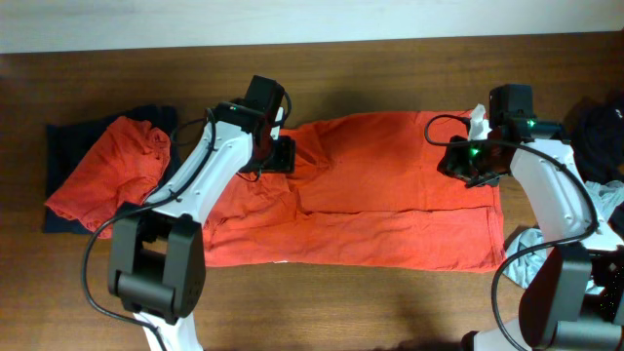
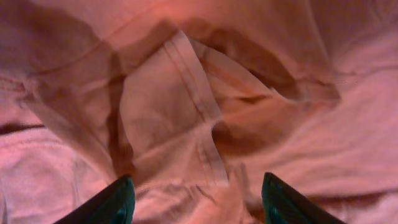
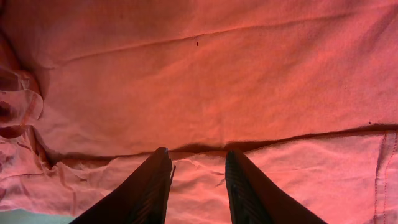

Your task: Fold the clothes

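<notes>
A red-orange T-shirt (image 1: 390,200) lies spread across the table's middle, its lower part folded up into a band along the front. My left gripper (image 1: 283,156) is over its left sleeve and open. In the left wrist view the fingers of the left gripper (image 2: 196,199) stand wide apart above the rumpled sleeve hem (image 2: 193,93). My right gripper (image 1: 466,161) is at the shirt's upper right. In the right wrist view the right gripper (image 3: 197,154) hangs part open above the shirt (image 3: 205,74) at the folded edge.
A second red-orange garment (image 1: 107,175) lies crumpled on a navy one (image 1: 60,146) at the far left. At the right edge sit a black garment (image 1: 600,122) and a grey-blue one (image 1: 531,258). Bare wooden table (image 1: 390,302) runs along the front.
</notes>
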Tool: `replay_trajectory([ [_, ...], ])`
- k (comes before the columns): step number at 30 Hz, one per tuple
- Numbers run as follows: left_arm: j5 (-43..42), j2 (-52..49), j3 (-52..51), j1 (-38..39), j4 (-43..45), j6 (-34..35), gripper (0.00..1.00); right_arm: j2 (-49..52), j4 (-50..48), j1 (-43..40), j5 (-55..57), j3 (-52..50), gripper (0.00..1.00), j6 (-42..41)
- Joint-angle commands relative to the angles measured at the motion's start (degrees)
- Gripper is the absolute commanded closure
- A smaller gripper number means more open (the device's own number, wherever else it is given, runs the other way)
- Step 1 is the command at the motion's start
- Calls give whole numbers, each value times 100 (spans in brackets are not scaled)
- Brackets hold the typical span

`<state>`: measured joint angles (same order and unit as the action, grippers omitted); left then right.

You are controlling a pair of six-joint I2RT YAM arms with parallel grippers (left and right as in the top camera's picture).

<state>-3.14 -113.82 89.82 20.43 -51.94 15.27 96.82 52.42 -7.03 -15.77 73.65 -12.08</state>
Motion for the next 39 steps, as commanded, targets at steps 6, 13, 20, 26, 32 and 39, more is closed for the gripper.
replay_trajectory([
  [6, 1408, -393, -13, 365, 286, 48, 37, 37, 11, 22, -13, 90, 67, -39],
  [13, 1652, -503, -22, 605, 525, -74, 38, 37, 55, 22, -13, 90, 67, -37],
  [20, 1757, -730, -22, 605, 546, -79, 40, 37, 57, 22, -13, 90, 67, -37],
  [26, 1755, -874, -22, 605, 503, -208, 50, 37, 55, 22, -13, 90, 66, -37],
  [32, 1757, -872, -13, 605, 474, -208, 74, 37, 55, 22, -13, 90, 66, -37],
  [39, 1759, -863, 420, 605, -149, -210, 84, 37, 55, 22, -11, 90, 67, -37],
])
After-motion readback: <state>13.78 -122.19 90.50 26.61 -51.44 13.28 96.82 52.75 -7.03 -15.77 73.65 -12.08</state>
